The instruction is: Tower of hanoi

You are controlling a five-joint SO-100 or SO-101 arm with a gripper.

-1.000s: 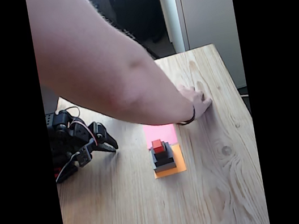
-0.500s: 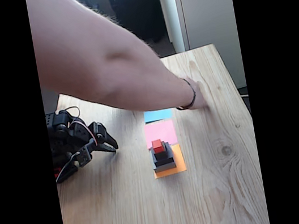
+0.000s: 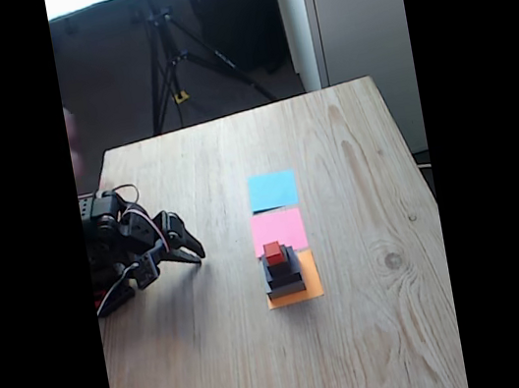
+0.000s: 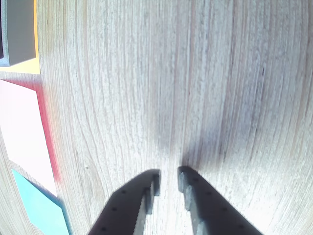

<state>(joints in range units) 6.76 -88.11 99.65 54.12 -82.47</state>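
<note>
Blue [image 3: 273, 191], pink [image 3: 278, 230], orange [image 3: 310, 288] paper squares line the wooden table [image 3: 382, 333].

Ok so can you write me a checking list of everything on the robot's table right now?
Surface: pale wooden table, bare grain in the wrist view.
Job's things: tower stacked on the orange paper square; red cube on top, black blocks under it, grey block at the bottom.
Tower's other places: blue paper square and pink paper square lie empty, in a row with the orange one.
Grippers: gripper low over the wood, holding nothing, only a narrow gap between its fingertips.
Cables: wires loop over the arm.
Surroundings: tripod on the dark floor behind the table.
</note>
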